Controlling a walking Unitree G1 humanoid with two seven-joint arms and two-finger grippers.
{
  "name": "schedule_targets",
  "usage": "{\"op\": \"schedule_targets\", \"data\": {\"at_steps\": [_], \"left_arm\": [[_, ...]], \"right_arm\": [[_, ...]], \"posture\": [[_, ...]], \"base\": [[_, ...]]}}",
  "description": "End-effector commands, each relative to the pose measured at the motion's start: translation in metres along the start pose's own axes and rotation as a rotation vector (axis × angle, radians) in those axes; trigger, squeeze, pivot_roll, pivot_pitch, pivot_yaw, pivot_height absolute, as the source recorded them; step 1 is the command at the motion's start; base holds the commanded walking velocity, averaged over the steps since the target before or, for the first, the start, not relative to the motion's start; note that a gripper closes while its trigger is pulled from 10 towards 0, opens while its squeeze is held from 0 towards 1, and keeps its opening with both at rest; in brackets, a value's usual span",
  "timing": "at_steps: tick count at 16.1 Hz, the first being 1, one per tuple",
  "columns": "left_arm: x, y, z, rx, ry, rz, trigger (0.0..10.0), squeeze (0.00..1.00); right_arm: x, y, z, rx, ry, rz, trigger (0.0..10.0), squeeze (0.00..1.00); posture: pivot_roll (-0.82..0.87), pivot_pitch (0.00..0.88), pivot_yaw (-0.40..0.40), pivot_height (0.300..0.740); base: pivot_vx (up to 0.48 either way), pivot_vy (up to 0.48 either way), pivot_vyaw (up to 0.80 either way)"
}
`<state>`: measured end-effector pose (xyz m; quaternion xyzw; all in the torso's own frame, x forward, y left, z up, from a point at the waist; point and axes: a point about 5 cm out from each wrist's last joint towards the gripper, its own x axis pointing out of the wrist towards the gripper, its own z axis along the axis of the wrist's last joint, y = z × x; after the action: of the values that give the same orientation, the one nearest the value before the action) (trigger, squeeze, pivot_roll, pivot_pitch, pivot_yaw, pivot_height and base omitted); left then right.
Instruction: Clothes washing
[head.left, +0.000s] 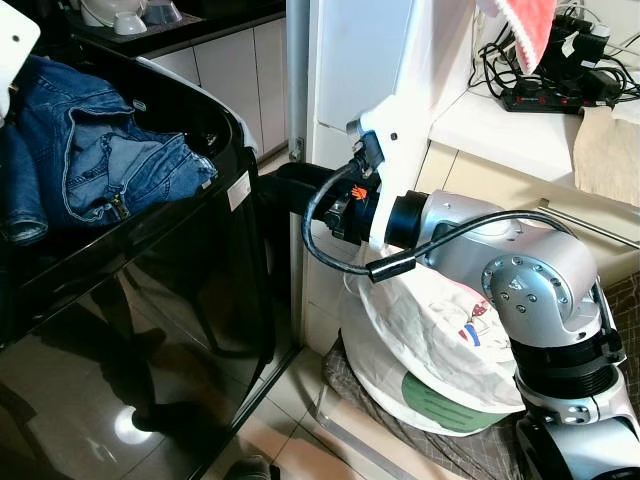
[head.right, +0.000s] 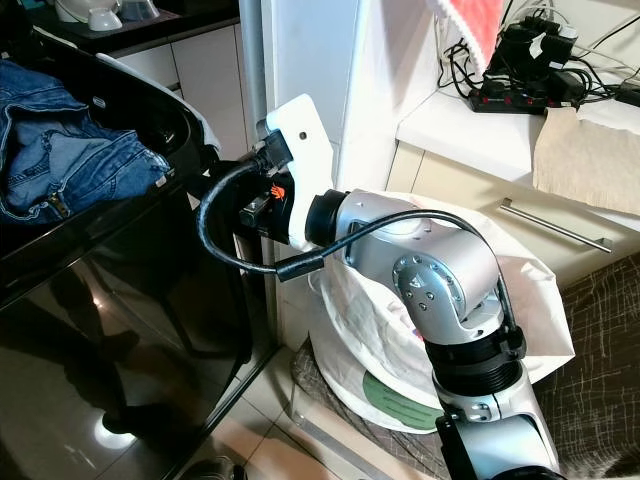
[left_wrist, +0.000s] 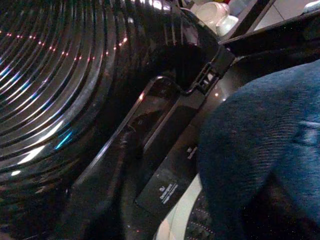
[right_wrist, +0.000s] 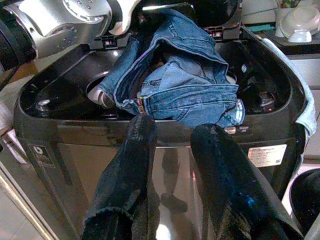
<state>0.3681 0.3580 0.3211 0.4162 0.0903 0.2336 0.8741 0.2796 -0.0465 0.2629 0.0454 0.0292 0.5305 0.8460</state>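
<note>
Left wrist view: jeans (left_wrist: 265, 145) blur against the dark washer (left_wrist: 90, 75).

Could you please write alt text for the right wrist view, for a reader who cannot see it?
Blue jeans lie bunched over the open top of a glossy black washing machine. The right gripper points at them from the front, its two black fingers apart and empty. A silver robot arm shows beyond.
</note>
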Motion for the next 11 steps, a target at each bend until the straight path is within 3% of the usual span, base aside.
{"op": "schedule_targets", "data": {"at_steps": [1, 3, 4, 5, 6, 8, 11], "left_arm": [[-0.001, 0.015, 0.007, -0.003, -0.027, 0.048, 10.0, 1.00], [-0.005, 0.040, 0.023, 0.034, -0.166, 0.257, 10.0, 1.00], [-0.006, 0.041, 0.029, 0.018, -0.190, 0.246, 10.0, 1.00], [-0.001, 0.019, 0.019, -0.025, -0.100, 0.047, 10.0, 1.00], [0.000, -0.001, 0.009, -0.064, -0.048, -0.078, 10.0, 1.00], [0.000, -0.014, 0.005, -0.068, -0.043, -0.107, 10.0, 0.00], [0.000, -0.026, -0.005, -0.030, 0.000, -0.173, 10.0, 0.00]], "right_arm": [[-0.003, 0.001, 0.004, -0.016, -0.017, 0.001, 10.0, 0.00], [-0.003, -0.008, 0.008, -0.008, -0.045, -0.069, 10.0, 0.00], [-0.003, -0.010, 0.007, -0.004, -0.044, -0.085, 10.0, 0.00], [-0.003, -0.010, 0.006, -0.006, -0.035, -0.082, 10.0, 0.00], [-0.002, -0.008, 0.004, -0.010, -0.025, -0.072, 10.0, 0.00], [-0.003, -0.006, 0.003, -0.019, -0.011, -0.063, 10.0, 0.00], [-0.006, -0.006, -0.001, -0.029, 0.012, -0.060, 10.0, 0.00]], "posture": [[0.03, 0.000, 0.015, 0.740], [0.03, 0.000, 0.016, 0.740], [0.03, 0.000, 0.016, 0.740], [0.03, 0.000, 0.016, 0.740], [0.03, 0.000, 0.020, 0.740], [0.02, 0.000, 0.021, 0.740], [0.02, 0.000, 0.017, 0.740]], "base": [[0.000, 0.000, 0.00], [0.000, 0.000, 0.00], [0.000, 0.000, 0.00], [0.000, 0.000, 0.00], [0.000, 0.000, 0.00], [0.000, 0.000, 0.00], [0.000, 0.000, 0.00]]}}
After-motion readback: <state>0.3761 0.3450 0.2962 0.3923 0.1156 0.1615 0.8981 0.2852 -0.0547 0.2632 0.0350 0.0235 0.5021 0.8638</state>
